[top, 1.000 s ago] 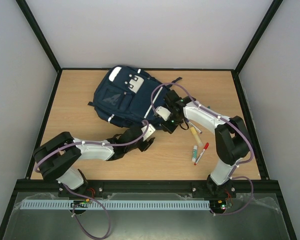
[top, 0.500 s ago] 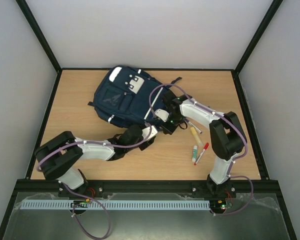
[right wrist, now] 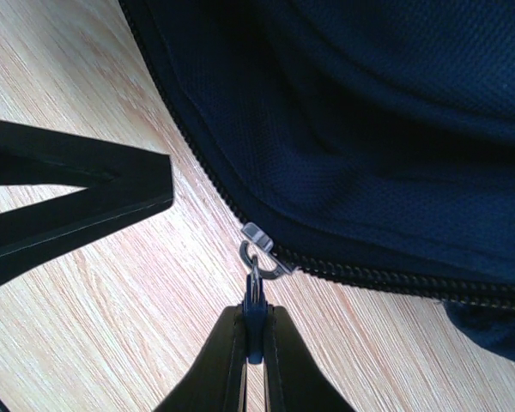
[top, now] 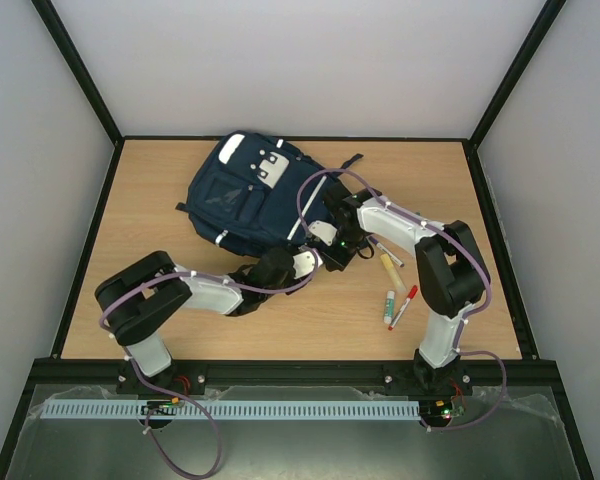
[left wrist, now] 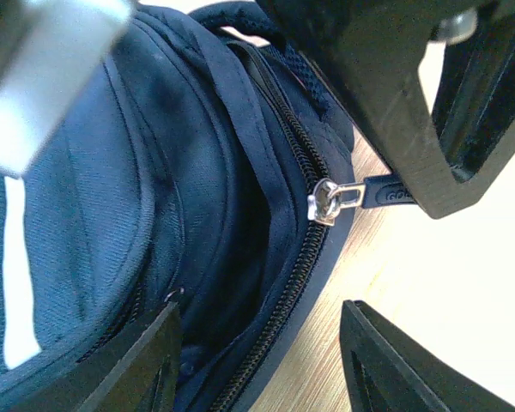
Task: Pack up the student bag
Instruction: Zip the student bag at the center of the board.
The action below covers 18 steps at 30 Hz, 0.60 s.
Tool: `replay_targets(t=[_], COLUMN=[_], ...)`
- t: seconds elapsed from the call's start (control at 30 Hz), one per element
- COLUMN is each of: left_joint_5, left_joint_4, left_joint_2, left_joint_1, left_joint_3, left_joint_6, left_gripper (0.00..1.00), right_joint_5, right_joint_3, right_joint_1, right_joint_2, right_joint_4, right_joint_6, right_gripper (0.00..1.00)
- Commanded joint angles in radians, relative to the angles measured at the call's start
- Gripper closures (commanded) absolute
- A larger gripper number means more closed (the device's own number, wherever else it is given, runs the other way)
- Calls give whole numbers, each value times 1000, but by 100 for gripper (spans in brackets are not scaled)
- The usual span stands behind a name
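Evidently this is the zip-opening step. The right claw (right wrist: 254, 330) is clenched on the zip pull (right wrist: 256, 279) of the bag (top: 242, 195), which lies toward the far-left corner of the worktop (top: 150, 230). The left claw (left wrist: 259, 343), released, straddles the bag's edge. Next it likely needs to pin the fabric while the right claw pulls.

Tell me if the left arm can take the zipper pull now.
Probably not: the right pincer is shut on the pull, so its tab is taken. The left pincer stands open close by, at the bag's edge.
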Motion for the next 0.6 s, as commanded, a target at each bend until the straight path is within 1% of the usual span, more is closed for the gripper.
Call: replay_targets(t=[0.0,0.13,0.27,0.33,0.47,0.57], left_joint_5=[9,5,0,-4,-16,-39], left_joint_4=[48,44,46,31,12,-1], left_joint_2=[40,70,73,64,30,7], left_joint_1=[-6,-10,-11,-15,-31,-48], left_joint_3=[38,54,55,50,17,-8], left_joint_6=[36,51,50,49,41,23], left_gripper=[48,59,78,85,94,95], right_joint_5=[-48,-65,-64,-50,-29,-3], right_joint_3=[14,16,17,26,54,74], right_joint_1=[3,4,0,-8,-45,-66], right_joint_2=[21,30,39,47,45,42], right_joint_4=[-133,-147,-165,-177,-200,-213], right_joint_6=[-21,-23,-27,-22,-20,-24], right_gripper=[99,99,99,99,99,99])
